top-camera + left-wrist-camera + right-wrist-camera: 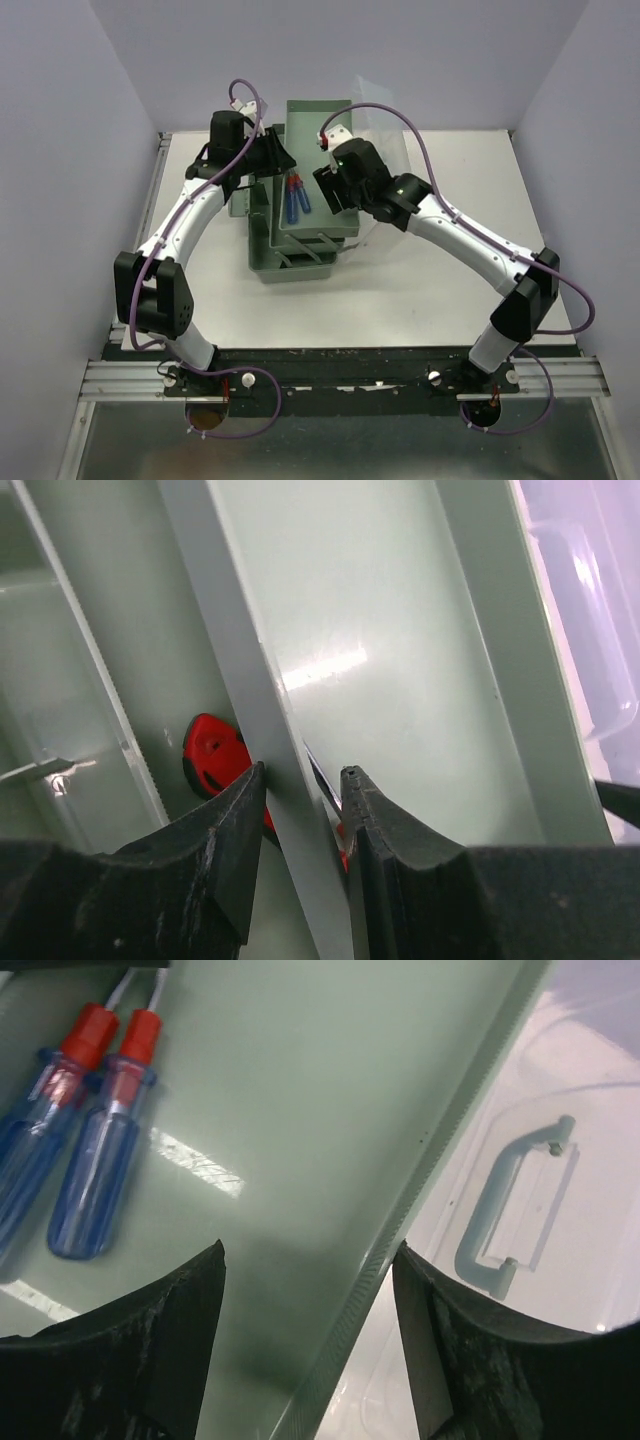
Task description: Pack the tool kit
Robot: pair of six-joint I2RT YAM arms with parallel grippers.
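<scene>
A grey-green metal toolbox (pixel 290 262) stands mid-table with its upper tray (pixel 322 125) spread out. Two blue screwdrivers (pixel 297 198) with red collars lie in that tray and show in the right wrist view (pixel 95 1150). My left gripper (pixel 272 160) is at the tray's left side. In the left wrist view it (pixel 300 780) is shut on the tray's thin wall (pixel 240 660), and a red-handled tool (pixel 212 750) lies just beyond. My right gripper (pixel 330 190) is open and empty. It (pixel 308 1260) straddles the tray's right rim (pixel 450 1130).
A clear plastic lid (pixel 388 135) with a pale handle (pixel 510 1200) stands against the tray's right side. The toolbox's lower compartments (pixel 262 215) lie under and left of the tray. Lilac walls close in the table on three sides.
</scene>
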